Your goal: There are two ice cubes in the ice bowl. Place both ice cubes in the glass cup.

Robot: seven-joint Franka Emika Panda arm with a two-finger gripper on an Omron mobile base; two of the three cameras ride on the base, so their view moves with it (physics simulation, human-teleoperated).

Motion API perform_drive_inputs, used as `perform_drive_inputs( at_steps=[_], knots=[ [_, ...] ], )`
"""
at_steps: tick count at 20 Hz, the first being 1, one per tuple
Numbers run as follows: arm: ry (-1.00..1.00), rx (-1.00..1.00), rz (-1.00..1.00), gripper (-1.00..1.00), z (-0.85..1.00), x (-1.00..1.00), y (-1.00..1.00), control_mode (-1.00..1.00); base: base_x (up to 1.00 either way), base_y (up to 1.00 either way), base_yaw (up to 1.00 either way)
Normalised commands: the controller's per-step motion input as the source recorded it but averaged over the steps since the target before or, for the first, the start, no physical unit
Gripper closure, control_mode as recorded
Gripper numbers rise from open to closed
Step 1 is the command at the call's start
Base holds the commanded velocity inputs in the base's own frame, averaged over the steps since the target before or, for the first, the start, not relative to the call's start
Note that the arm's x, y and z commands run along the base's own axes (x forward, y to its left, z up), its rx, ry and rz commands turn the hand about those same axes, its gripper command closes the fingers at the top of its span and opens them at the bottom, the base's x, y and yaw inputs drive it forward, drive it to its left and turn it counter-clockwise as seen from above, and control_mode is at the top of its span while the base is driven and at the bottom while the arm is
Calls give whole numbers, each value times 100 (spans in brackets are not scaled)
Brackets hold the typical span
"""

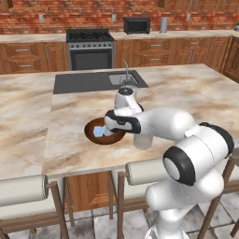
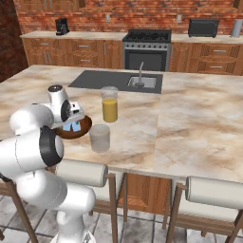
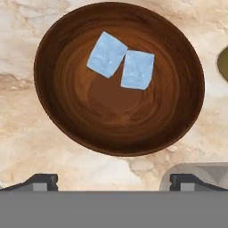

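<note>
1. The ice bowl [image 3: 119, 80] — wide, shallow, round, dark brown wood with ringed grain — sits on the marble counter [image 3: 26, 133] directly ahead of the jaws.
2. The glass cup [image 2: 99, 137], a short clear greyish tumbler, stands just beside the bowl, off to 1 side of the jaws.
3. The gripper [image 3: 113, 180] hangs above the bowl's near rim with its jaws spread wide, gripping nothing.
4. The 2 ice cubes [image 3: 121, 62] — pale blue, translucent, touching each other — lie inside the bowl, beyond the fingertips [image 3: 42, 180].
</note>
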Motion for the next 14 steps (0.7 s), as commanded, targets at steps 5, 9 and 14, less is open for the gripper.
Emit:
perform_drive_inputs(
  at_steps=[5,9,14],
  knots=[
    [1,-1,0,-100,-23,39,26,-100,0,0,0],
    [2,-5,0,-100,-31,33,23,-100,0,0,0],
    [2,-6,0,-100,-29,17,1,-100,0,0,0]
  ],
)
